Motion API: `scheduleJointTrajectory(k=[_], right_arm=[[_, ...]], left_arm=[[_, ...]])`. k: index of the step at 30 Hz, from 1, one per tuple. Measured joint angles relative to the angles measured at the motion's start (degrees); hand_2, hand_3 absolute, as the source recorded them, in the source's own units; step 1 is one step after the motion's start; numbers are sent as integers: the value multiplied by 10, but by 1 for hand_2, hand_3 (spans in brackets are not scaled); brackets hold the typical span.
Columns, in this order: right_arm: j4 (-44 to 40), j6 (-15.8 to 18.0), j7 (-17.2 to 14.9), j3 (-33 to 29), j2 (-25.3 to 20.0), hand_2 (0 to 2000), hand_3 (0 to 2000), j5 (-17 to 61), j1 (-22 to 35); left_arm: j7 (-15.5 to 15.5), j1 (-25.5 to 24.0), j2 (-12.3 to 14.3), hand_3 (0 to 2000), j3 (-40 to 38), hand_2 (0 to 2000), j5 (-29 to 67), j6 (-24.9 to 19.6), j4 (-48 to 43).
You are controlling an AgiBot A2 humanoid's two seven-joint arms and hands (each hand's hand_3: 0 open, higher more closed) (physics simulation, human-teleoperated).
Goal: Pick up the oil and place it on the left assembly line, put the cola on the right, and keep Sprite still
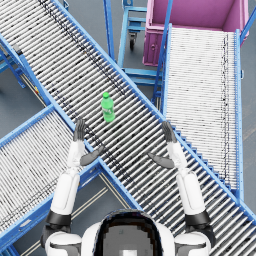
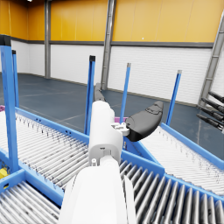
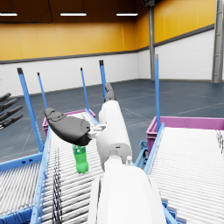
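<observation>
Only bottle in view is the green Sprite [image 1: 107,107], upright on the middle roller line [image 1: 60,60], just ahead of the left hand [image 1: 81,143] and slightly inboard toward the right hand [image 1: 170,147]; it's apart from both, nothing touching it. Right wrist view shows it beyond that hand's thumb, standing straight. Both hands hover over the rollers, spread wide, fingers straight, thumbs splayed inward, holding nothing. No oil or cola in any view, so my read: this step is a no-op, the Sprite is the one to leave alone. To do it well: no forward reach, hands above the rollers and on their own side of the bottle, no sweep across the gap between them. Left fingertips are the nearest risk; a brush would likely tip a tall narrow bottle standing on rollers. Left side line [image 1: 25,160] sits outboard of the left hand, right side line [image 1: 200,90] ahead and outboard of the right hand, pink bin [image 1: 200,15] past that.
</observation>
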Motion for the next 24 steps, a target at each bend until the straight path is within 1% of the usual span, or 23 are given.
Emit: scheduleJointTrajectory(k=[24], right_arm=[[0,0,0,0,0,0,0,-1,0]], left_arm=[[0,0,0,0,0,0,-1,0,0]])
